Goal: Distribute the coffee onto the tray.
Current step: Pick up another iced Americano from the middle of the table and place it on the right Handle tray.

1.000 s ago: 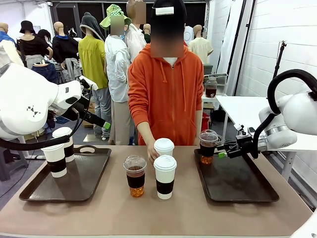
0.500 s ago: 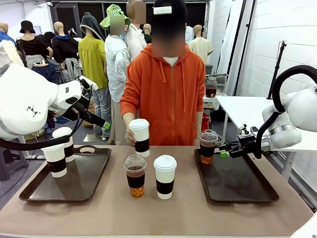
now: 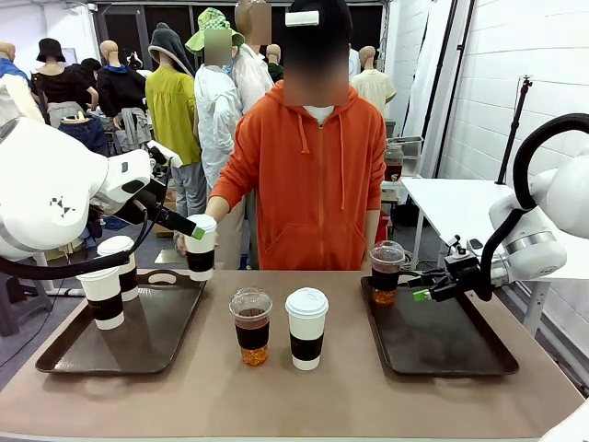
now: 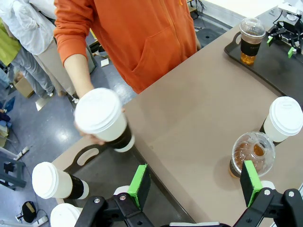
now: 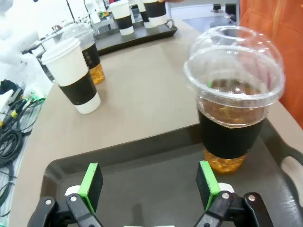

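Note:
A person's hand holds a lidded white paper cup (image 3: 200, 247) (image 4: 102, 121) above the far right corner of the left tray (image 3: 55, 354), just beyond my open left gripper (image 3: 182, 201) (image 4: 194, 182), whose pads are apart with nothing between them. Two paper cups (image 3: 101, 296) (image 3: 120, 265) stand on that tray. On the table's middle stand a clear dome-lidded cup (image 3: 250, 327) (image 4: 251, 153) and a paper cup (image 3: 306, 329) (image 4: 284, 120). Another clear cup (image 3: 386, 273) (image 5: 234, 104) stands on the right tray (image 3: 451, 345) at its far left corner. My right gripper (image 3: 421, 293) (image 5: 149, 187) is open just right of it, not touching.
The person in an orange hoodie (image 3: 313, 184) stands at the far edge, one arm stretched toward the left tray. Most of the right tray is bare. A white side table (image 3: 460, 207) stands behind at the right.
The person lifted a paper cup from the table's middle and carried it left to above the left tray. My right gripper drew back slightly from the clear cup.

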Available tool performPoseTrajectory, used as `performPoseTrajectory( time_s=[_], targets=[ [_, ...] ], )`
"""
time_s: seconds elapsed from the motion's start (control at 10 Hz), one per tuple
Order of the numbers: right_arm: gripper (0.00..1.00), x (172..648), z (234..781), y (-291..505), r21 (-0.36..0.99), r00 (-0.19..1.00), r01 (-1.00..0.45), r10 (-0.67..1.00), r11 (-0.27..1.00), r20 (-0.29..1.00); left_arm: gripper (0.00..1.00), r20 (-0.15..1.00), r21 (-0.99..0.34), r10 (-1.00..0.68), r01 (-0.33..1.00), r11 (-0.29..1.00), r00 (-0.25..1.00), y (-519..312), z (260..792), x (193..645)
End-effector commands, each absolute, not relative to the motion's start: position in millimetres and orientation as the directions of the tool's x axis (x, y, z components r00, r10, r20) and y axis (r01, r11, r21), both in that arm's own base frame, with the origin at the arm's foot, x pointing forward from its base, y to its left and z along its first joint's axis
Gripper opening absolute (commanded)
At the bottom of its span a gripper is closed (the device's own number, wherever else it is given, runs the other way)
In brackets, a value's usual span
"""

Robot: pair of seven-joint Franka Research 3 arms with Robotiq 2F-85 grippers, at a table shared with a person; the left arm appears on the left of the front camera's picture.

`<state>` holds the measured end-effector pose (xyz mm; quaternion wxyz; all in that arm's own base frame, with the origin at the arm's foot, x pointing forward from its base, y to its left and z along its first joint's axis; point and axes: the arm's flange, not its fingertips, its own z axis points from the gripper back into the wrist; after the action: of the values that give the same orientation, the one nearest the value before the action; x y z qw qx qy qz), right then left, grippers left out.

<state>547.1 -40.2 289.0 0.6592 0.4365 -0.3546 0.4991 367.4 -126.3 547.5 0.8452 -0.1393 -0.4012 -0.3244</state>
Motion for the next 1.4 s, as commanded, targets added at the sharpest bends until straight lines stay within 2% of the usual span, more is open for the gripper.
performPoseTrajectory(
  time_s=[0.0,0.4,0.9,1.3],
  targets=[
    [1.0,520.6,292.2,-31.9,0.194,0.217,-0.976,0.372,0.099,0.903,1.0,0.77,0.019,-0.432,0.659,0.752,0.47,-125.1,547.6,367.8],
    [1.0,488.7,291.0,-6.0,0.176,0.182,-0.983,0.369,0.051,0.911,1.0,0.77,0.019,-0.432,0.659,0.752,0.47,-125.1,547.6,367.8],
    [1.0,443.3,284.7,31.4,0.15,0.16,-0.987,0.247,0.059,0.956,1.0,0.77,0.019,-0.432,0.659,0.752,0.47,-125.1,547.6,367.8],
    [1.0,421.1,270.3,59.5,0.07,0.078,-0.996,0.191,0.049,0.979,1.0,0.77,0.019,-0.432,0.659,0.752,0.47,-125.1,547.6,367.8]
  ],
)
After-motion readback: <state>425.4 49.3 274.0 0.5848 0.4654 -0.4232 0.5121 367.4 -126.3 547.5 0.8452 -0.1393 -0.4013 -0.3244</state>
